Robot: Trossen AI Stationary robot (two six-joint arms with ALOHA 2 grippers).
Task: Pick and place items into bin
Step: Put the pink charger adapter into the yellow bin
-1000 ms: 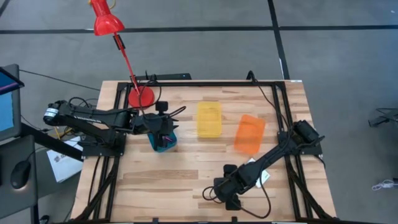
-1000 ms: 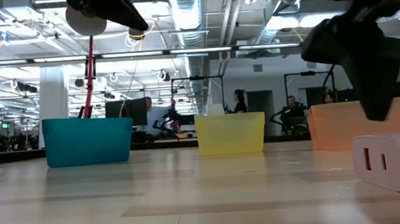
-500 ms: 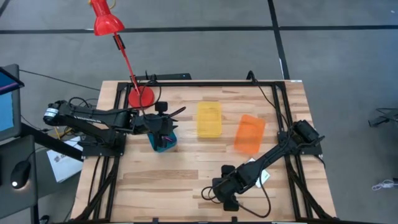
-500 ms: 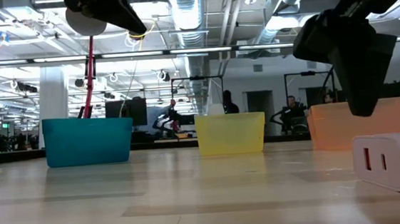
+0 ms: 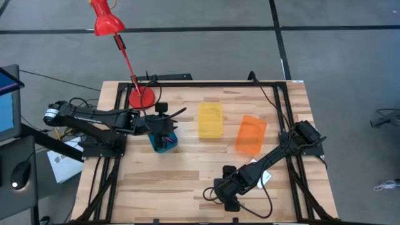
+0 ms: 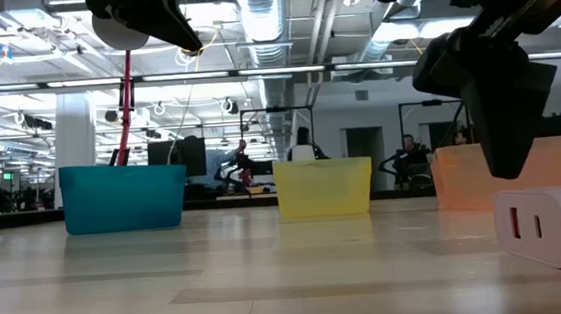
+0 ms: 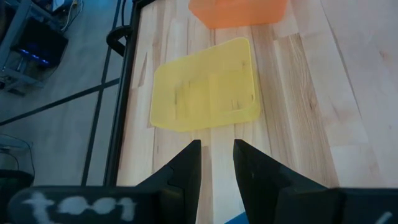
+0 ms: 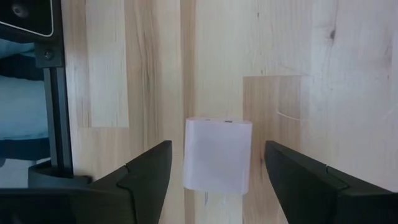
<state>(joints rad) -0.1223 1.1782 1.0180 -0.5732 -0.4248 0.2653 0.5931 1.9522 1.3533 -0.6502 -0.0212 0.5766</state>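
Right gripper [image 8: 214,171] spread wide around the white block-shaped charger [image 8: 217,154] near the table's front edge; left gripper [image 7: 216,163] — fingers narrowly parted — hovers over the teal plastic bin [image 5: 166,142].

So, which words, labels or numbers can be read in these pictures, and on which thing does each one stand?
"CHRGBLK": printed sideways on the side of the white charger block, which lies on the table; the small letters make this reading uncertain.
White marks on the left gripper body: too blurred to read.
Paper beside the table in the high view: too small to read.
Teal bin, yellow bin, orange bin: no text.
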